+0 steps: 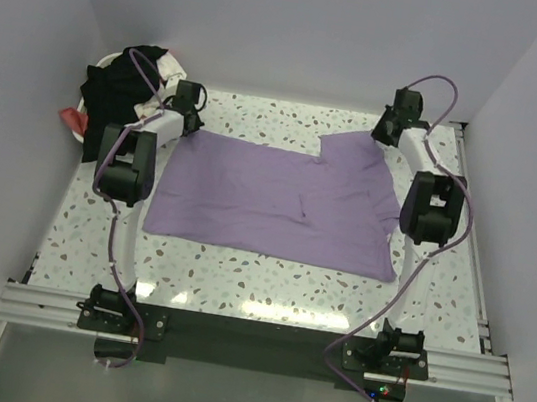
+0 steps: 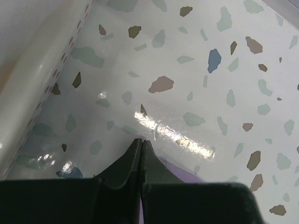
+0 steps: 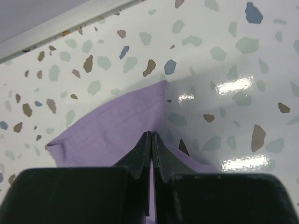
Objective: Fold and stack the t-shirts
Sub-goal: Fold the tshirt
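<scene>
One lavender t-shirt lies spread flat on the speckled tabletop, between the two arms. We see the left pincer closed on its far left corner, with a sliver of purple showing beside it. The right pincer is clamped together on the far right sleeve. Dark shirts sit heaped in the white basket at the far left.

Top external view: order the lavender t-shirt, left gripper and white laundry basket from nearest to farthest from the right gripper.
1. lavender t-shirt: its far right sleeve is in the right gripper's shut jaws.
2. left gripper: across the shirt, at its far left corner.
3. white laundry basket: far left, beyond that gripper.
</scene>
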Controlling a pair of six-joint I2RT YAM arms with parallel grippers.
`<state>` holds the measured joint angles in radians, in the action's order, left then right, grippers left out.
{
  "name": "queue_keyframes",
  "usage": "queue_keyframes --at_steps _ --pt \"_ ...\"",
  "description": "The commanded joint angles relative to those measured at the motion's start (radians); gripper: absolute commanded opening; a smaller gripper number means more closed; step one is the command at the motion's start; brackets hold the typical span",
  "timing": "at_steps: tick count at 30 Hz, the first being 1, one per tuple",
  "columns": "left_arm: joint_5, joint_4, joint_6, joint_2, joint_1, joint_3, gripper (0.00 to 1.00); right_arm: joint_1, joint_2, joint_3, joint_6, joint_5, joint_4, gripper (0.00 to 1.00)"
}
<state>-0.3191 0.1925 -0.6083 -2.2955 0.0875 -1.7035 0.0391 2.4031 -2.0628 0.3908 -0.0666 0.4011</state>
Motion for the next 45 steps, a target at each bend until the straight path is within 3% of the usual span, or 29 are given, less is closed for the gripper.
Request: queue_keyframes --at_steps 1,22,45 --pt "-0.009 0.002 0.01 0.07 0.003 0.01 0.0 0.001 -0.145 0.026 -0.023 -0.036 -0.059 0.0" --pt "-0.064 0.01 0.001 0.24 -0.006 0.151 0.0 -0.011 -0.493 0.483 0.039 -0.062 -0.157 0.0" --pt "-0.087 0.025 -0.071 0.476 -0.028 0.439 0.0 -0.065 -0.921 0.931 0.091 -0.053 -0.166 0.0"
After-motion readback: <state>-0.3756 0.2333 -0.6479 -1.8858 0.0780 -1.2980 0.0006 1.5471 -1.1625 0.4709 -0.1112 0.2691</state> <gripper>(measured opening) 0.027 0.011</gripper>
